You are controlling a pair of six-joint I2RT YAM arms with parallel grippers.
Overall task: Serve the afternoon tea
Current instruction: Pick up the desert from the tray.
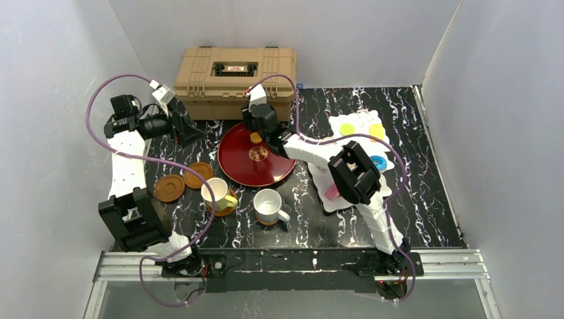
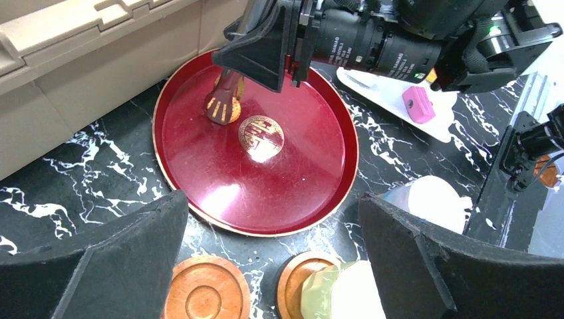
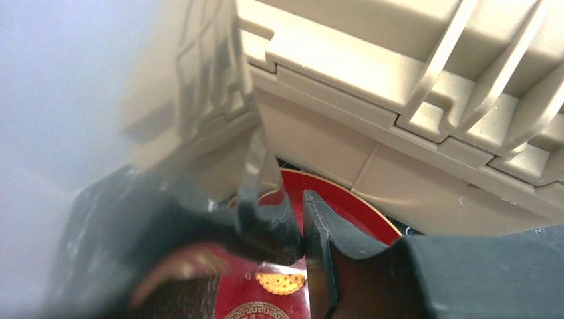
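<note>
- Top view: the left gripper stands spread wide, holding nothing. The right gripper hangs over the dark-red tray, with a small orange toy cake just beneath its tips.
- Left wrist view: a brown saucer and the pale-yellow mug lie between the wide left jaws.
- Right wrist view: the right jaws stand narrow, with the toy cake on the tray below them. Whether they grip anything cannot be told.

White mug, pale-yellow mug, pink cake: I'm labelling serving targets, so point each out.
white mug (image 1: 268, 205), top external view, its open inside.
pale-yellow mug (image 1: 214, 192), top external view, its open inside.
pink cake (image 2: 418, 105), left wrist view, its top face.
</note>
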